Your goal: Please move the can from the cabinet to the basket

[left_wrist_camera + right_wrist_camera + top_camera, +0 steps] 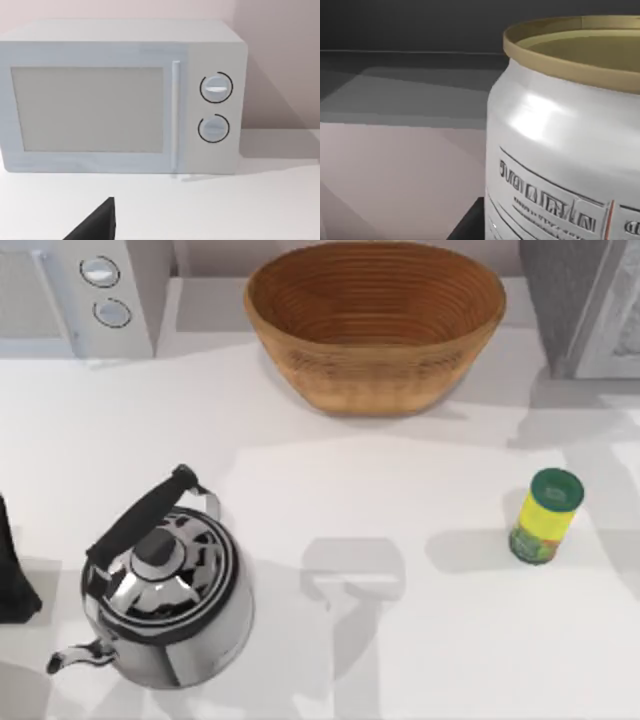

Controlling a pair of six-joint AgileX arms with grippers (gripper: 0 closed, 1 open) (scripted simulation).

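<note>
Close before the right wrist camera stands the can [560, 145] — silver, gold-rimmed — on a pale floor against dark walls, probably inside the cabinet [585, 305]; whether the right gripper's fingers hold it I cannot tell. The basket [375, 325] sits apart — the left arm [12, 570] is parked.

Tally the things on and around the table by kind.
Appliance, white microwave: 1
Cabinet: 1
Basket: 1
Kettle: 1
Yellow-green container: 1
Silver can, seen from the right wrist: 1
Total: 6

a wicker basket [375, 325] sits at the table's far edge, between a microwave [85, 295] and the cabinet [585, 305].
</note>
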